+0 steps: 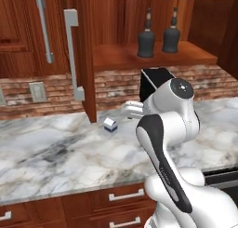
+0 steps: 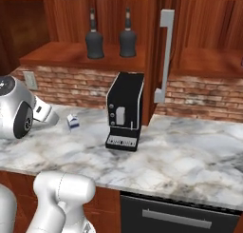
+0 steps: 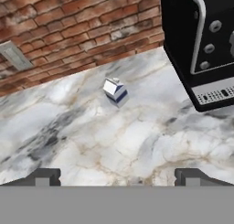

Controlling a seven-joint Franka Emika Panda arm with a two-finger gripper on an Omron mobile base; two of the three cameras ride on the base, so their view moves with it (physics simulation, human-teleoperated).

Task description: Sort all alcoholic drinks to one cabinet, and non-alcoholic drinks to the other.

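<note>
Milk carton (image 3: 114,90) upright on marble counter (image 3: 91,136), ahead of wide-open jaws, well apart, untouched

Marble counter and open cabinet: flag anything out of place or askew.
Nothing is spilled or damaged. The milk carton stands alone on the marble counter, left of the coffee machine, while both dark bottles stand upright on the open cabinet's shelf.

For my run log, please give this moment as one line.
gripper: open, empty | milk carton: on counter | bottles: in open cabinet
</note>
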